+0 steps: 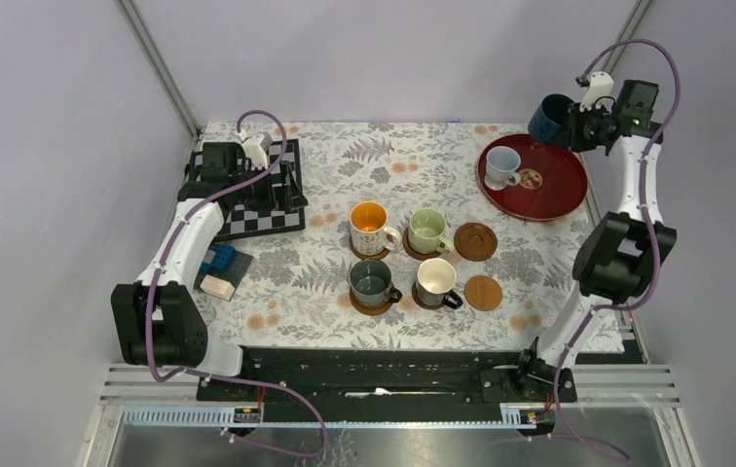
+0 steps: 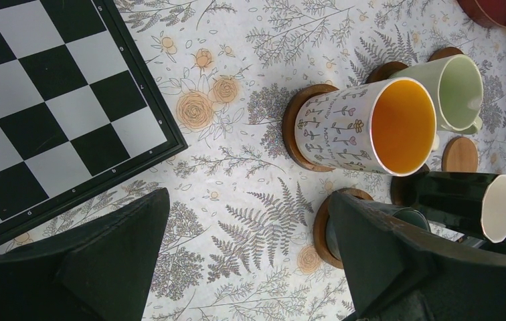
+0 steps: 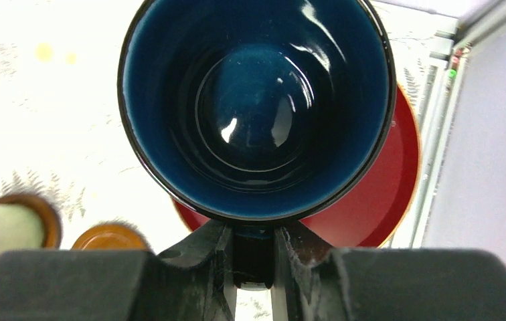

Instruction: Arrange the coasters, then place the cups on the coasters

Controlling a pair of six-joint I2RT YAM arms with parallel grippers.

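Cloth printed with ferns covers the worktop, closed in by pale walls. At its far right edge sits the red tray. Above the tray's far rim, the right hand is clenched on the lifted navy mug. Left of the tray, four mugs stand on coasters, with two bare coasters nearer it. Far left of the tray, the left hand hangs released over a chessboard.

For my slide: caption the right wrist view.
Close-up: the right pincer shut on the navy mug, the red tray behind it.
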